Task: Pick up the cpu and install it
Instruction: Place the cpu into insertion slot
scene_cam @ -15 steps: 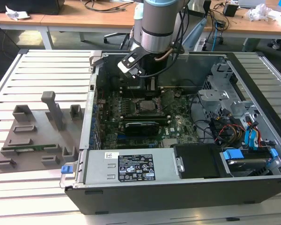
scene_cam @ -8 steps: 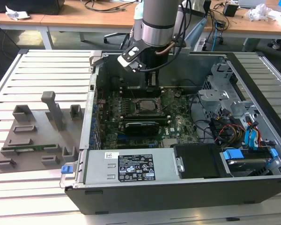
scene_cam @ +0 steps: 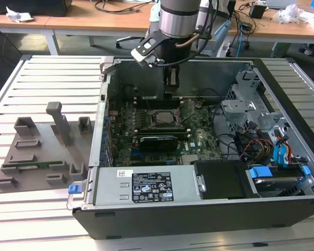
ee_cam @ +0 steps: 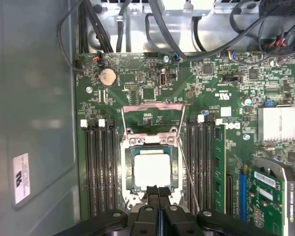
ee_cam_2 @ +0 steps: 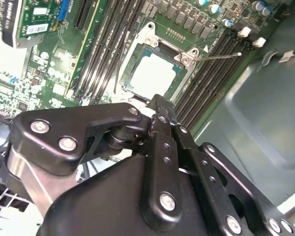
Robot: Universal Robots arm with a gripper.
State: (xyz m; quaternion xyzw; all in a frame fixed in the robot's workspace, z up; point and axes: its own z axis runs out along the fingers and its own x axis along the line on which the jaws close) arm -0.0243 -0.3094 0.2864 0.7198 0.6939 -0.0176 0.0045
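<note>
The matte black end effector (ee_cam: 159,191), fingers pressed together, hangs over the cpu (ee_cam: 152,169), a flat square with a pale silver-grey metal top lying just beneath its tips in the dark socket frame (ee_cam: 129,169) of the green motherboard (ee_cam: 137,88), inside an open grey steel computer case (scene_cam: 172,212) on a slatted white desk (scene_cam: 47,73).
</note>
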